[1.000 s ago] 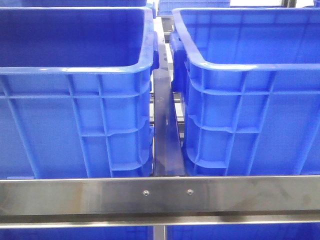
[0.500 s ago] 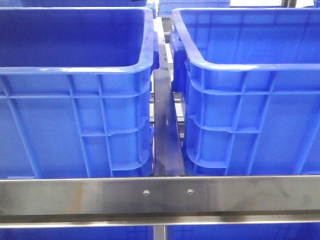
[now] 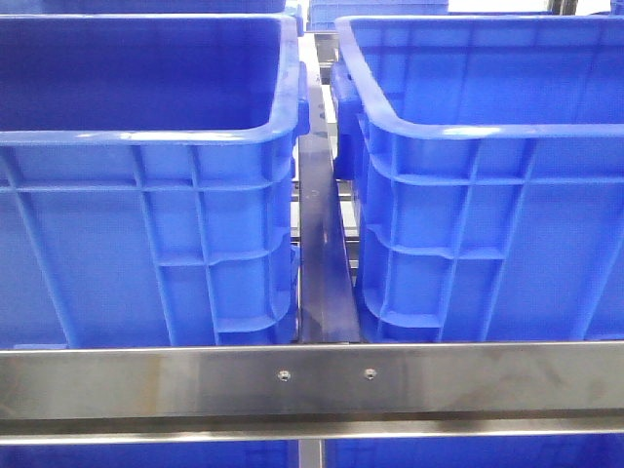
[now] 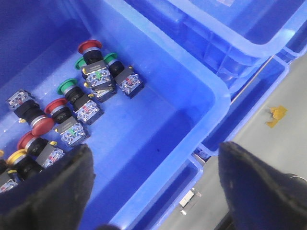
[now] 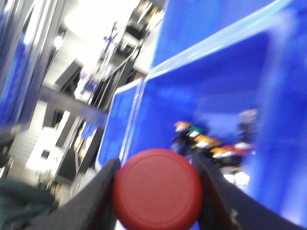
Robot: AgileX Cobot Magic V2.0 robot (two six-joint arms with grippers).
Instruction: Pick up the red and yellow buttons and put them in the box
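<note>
In the left wrist view, several push buttons lie in a blue bin (image 4: 201, 81): a red one (image 4: 89, 46) at the far end, another red one (image 4: 44, 123), a yellow one (image 4: 17, 157) and green ones (image 4: 67, 86). My left gripper (image 4: 153, 191) is open and empty, its fingers (image 4: 53, 187) spread above the bin's rim. In the right wrist view, my right gripper (image 5: 158, 191) is shut on a red button (image 5: 157, 189), whose round cap fills the gap between the fingers. More buttons (image 5: 211, 141) show blurred behind it in a blue bin. Neither gripper shows in the front view.
Two large blue bins (image 3: 146, 146) (image 3: 487, 146) stand side by side in the front view, with a metal rail (image 3: 312, 380) across the front and a bar (image 3: 322, 253) between them. Grey floor (image 4: 268, 143) lies beside the bin in the left wrist view.
</note>
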